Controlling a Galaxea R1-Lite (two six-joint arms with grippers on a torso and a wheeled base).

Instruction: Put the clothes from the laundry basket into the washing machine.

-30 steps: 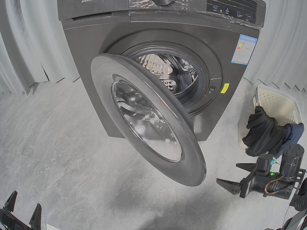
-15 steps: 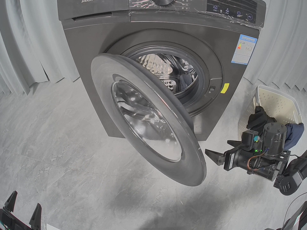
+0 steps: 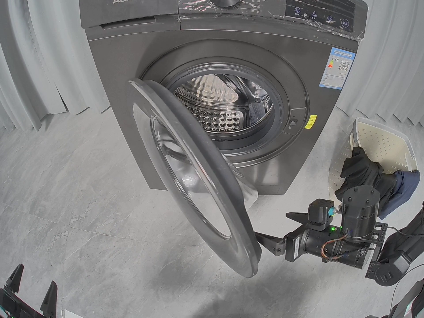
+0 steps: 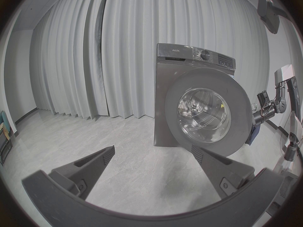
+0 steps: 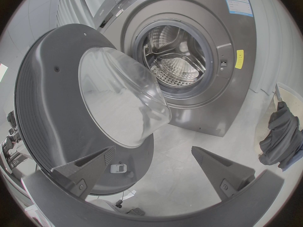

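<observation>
Right gripper point(image 3: 274, 228), fingers spread and empty, sits at the free edge of the round grey glass-windowed door point(image 3: 194, 168) of the grey front-loading washing machine point(image 3: 132, 36), likely to widen drum access. Dark clothes point(image 3: 364, 179) hang over the cream perforated plastic laundry basket point(image 3: 388, 142), right of the machine. Left gripper point(image 3: 31, 285) is spread and parked front-left of the machine.

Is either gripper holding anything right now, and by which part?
Nothing is held. The left gripper and right gripper are both open; one right finger sits behind the door edge, unclamped.
</observation>
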